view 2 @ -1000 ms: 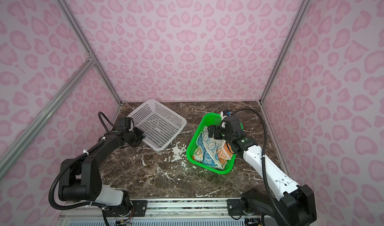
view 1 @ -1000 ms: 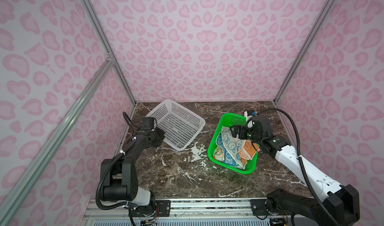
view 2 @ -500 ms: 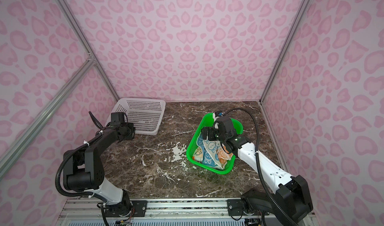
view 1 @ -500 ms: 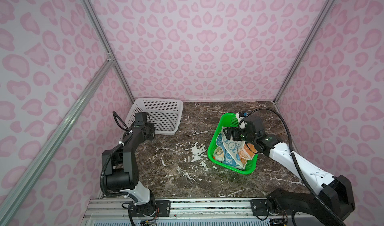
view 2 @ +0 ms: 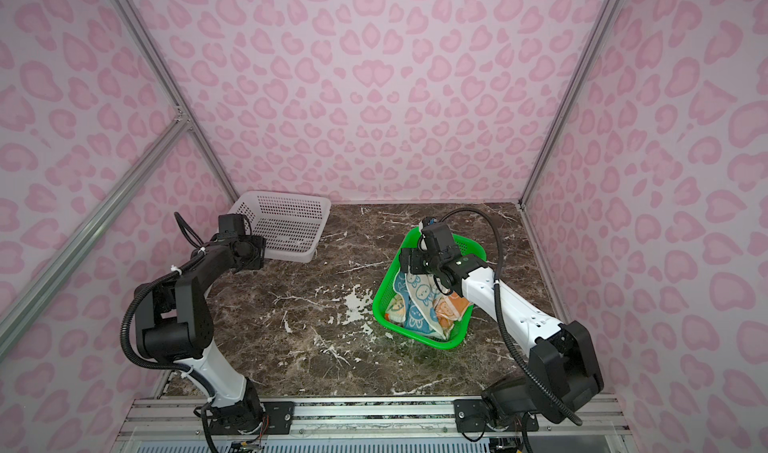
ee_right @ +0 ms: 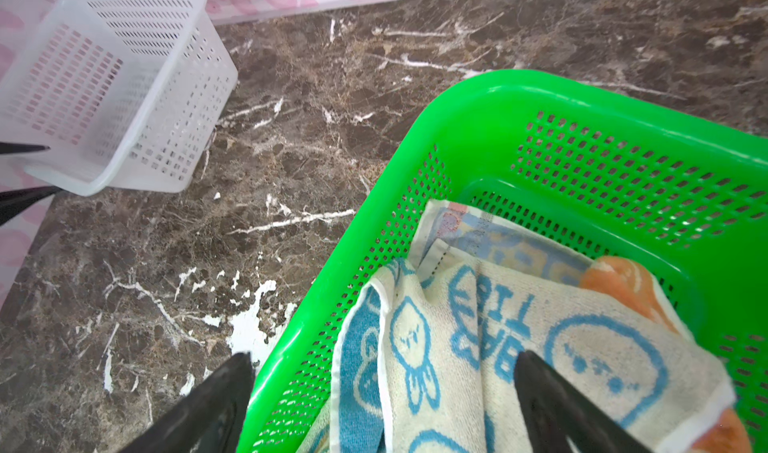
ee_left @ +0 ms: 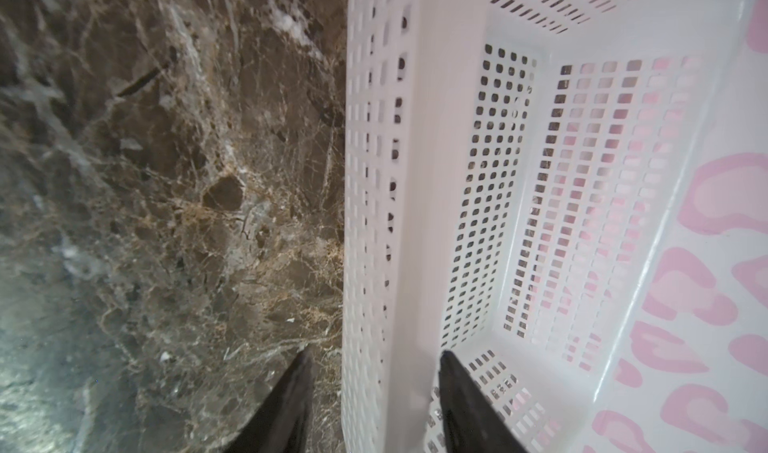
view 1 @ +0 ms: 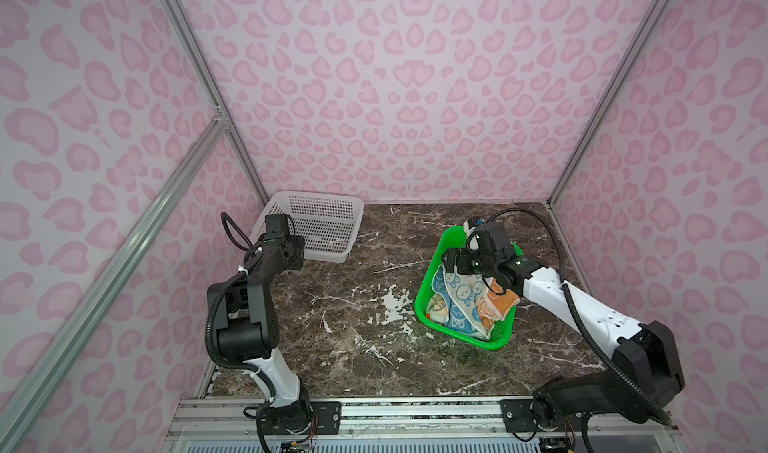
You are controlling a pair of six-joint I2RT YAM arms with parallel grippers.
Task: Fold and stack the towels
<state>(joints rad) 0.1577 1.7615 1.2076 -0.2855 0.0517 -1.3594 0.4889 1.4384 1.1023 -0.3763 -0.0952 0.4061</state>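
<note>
Several crumpled towels (view 1: 461, 301) (view 2: 419, 301) in cream, blue and orange, with bunny prints, lie heaped in the green basket (view 1: 469, 340) (view 2: 380, 293). My right gripper (view 1: 451, 259) (view 2: 409, 261) hangs open over that basket's far left rim. In the right wrist view (ee_right: 383, 354) one finger is outside the green wall (ee_right: 540, 89) and the other is over the cream towel (ee_right: 498, 326). My left gripper (view 1: 301, 253) (view 2: 262, 255) (ee_left: 376, 353) is open astride the white basket's wall, with a gap on each side.
The white perforated basket (view 1: 316, 226) (view 2: 282, 226) (ee_left: 436, 139) (ee_right: 124, 76) holds nothing and sits in the back left corner against the pink walls. Bare marble table (view 1: 365, 326) lies between the two baskets and toward the front rail.
My left gripper slid and turned the white basket a short way into the back left corner, then opened its jaws. My right gripper shifted slightly left over the green basket's rim.
</note>
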